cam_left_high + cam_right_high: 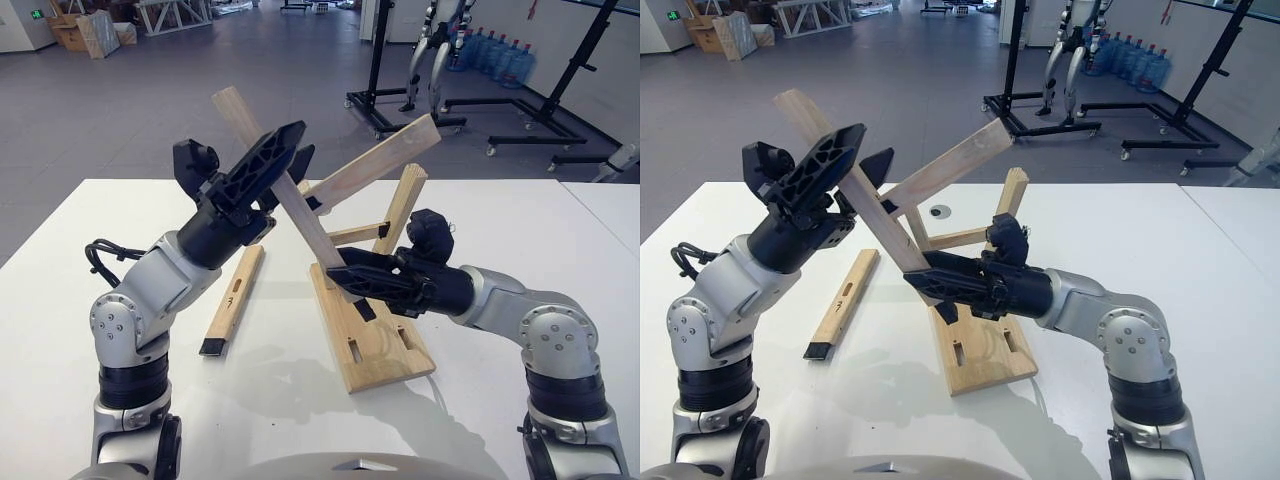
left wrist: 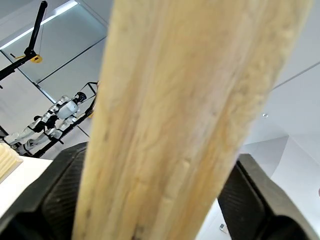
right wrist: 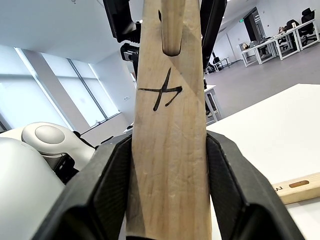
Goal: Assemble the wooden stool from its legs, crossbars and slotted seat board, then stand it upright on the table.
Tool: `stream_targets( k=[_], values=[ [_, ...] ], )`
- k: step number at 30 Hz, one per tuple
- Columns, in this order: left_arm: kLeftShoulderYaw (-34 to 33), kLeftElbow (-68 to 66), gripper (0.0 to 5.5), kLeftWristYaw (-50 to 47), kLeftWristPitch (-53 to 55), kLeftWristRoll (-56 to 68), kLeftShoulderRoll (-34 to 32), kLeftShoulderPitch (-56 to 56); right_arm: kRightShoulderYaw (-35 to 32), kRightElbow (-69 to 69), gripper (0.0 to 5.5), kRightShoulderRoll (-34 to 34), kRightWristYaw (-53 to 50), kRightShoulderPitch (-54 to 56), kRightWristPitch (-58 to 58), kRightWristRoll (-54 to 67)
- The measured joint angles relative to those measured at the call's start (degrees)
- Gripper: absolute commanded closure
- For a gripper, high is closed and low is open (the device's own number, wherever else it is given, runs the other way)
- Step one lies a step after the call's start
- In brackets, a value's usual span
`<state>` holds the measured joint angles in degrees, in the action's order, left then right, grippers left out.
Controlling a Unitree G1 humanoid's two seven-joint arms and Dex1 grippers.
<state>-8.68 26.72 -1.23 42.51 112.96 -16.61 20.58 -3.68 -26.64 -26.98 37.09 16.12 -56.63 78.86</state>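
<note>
Step, I judge: fitting leg [image 1: 300,215] into seat board [image 1: 385,352].
Left fingers [image 1: 265,160] clamped on upper leg; right fingers [image 1: 362,282] clamped on lower end, over board.
Spare leg [image 1: 232,300] on tabletop [image 1: 110,225], board's 9 o'clock.
Next: line end with slot.

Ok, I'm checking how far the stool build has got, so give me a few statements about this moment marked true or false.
1. The left end effector and the right end effector both clamp the same wooden leg. True.
2. The seat board is held in the air. False: it lies on the table, slots facing up.
3. A loose leg lies on the table with nothing gripping it. True.
4. That loose leg lies by the right arm. False: it lies by the left arm.
5. The clamped leg carries a pen mark. True.
</note>
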Motion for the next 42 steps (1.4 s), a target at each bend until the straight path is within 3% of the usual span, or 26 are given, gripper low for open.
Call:
stream_targets(
  k=[4, 13, 24, 31, 36, 42],
  values=[
    [-0.19, 0.00, 2.93, -0.12, 1.59, -0.01, -1.30, -1.17, -0.01, -0.01, 3.44, -0.06, 0.07, 0.00, -0.02, 0.16],
    [-0.87, 0.47, 3.04, 1.35, 3.30, -0.30, -4.27, -1.59, 0.67, -0.71, 3.44, -1.32, 1.03, -0.20, 0.02, -0.17],
    [-0.55, -0.08, 3.43, 1.07, 3.43, -2.08, -9.00, -4.38, 1.21, -1.01, 1.25, -3.43, 2.08, -2.59, 1.06, -4.01],
    [3.50, -0.07, 3.45, 9.59, 3.11, -22.95, -11.53, -4.71, -9.88, 2.33, 0.10, -12.37, 4.99, -6.69, 1.05, -3.42],
    [12.18, 2.00, 3.46, 17.26, -7.22, -48.71, -7.21, -5.71, -12.42, 6.98, 0.10, -16.02, 9.02, -11.08, 3.68, -10.56],
    [16.66, 2.22, 3.46, 20.72, -11.48, -54.83, 0.90, -9.75, -12.15, 16.81, 0.10, -17.35, 16.36, -17.53, 8.12, -20.53]
  ],
)
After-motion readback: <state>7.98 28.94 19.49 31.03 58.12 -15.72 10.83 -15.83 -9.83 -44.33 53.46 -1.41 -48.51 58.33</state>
